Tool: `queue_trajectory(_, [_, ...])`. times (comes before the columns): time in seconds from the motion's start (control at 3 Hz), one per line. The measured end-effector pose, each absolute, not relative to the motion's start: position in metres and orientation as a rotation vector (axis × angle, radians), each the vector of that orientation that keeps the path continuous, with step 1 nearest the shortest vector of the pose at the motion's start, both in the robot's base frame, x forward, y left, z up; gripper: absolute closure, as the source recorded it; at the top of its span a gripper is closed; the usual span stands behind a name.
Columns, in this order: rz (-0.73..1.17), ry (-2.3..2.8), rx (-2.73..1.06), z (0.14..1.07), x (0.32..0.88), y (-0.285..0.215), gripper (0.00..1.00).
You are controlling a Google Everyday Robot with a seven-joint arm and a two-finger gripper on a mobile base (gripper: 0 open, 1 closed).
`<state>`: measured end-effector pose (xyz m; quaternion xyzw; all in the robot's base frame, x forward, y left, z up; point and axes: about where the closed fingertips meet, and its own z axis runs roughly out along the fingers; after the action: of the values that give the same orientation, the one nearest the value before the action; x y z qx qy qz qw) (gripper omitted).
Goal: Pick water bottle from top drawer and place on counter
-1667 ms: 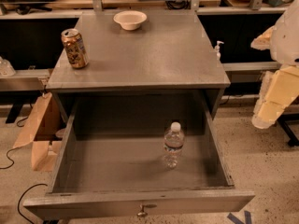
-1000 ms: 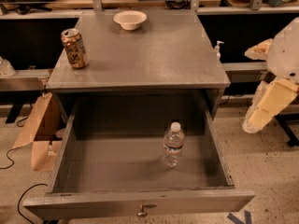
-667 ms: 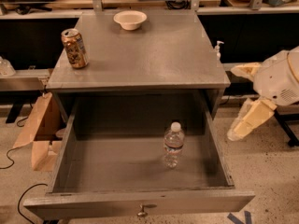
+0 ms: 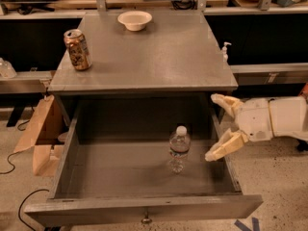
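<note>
Open gripper (image 4: 211, 127) at the right edge of the pulled-out top drawer (image 4: 144, 208), holding nothing.

The cream-coloured gripper reaches in from the right with its two fingers spread wide, one above the other, and nothing lies between them. The tips are over the drawer's right wall, just below the counter's (image 4: 154, 57) front right corner. The water bottle (image 4: 179, 149) stands upright on the drawer floor just to the left of the lower finger, near it but apart from it, white cap on top. Up and far to the left of the gripper, a gold-brown drink can (image 4: 78, 49) stands near the counter's left edge. A white bowl (image 4: 134, 19) sits at the counter's back edge, well above and left of the gripper. A cardboard box (image 4: 41, 138) leans against the cabinet on the side far from the gripper.
</note>
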<state>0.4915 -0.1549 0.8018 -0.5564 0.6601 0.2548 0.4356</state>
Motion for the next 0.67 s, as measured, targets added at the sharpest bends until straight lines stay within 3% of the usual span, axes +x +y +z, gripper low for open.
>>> queue_trajectory(0.67, [0.707, 1.582, -1.347, 0.7832, 0.4928, -0.1432, 0.0])
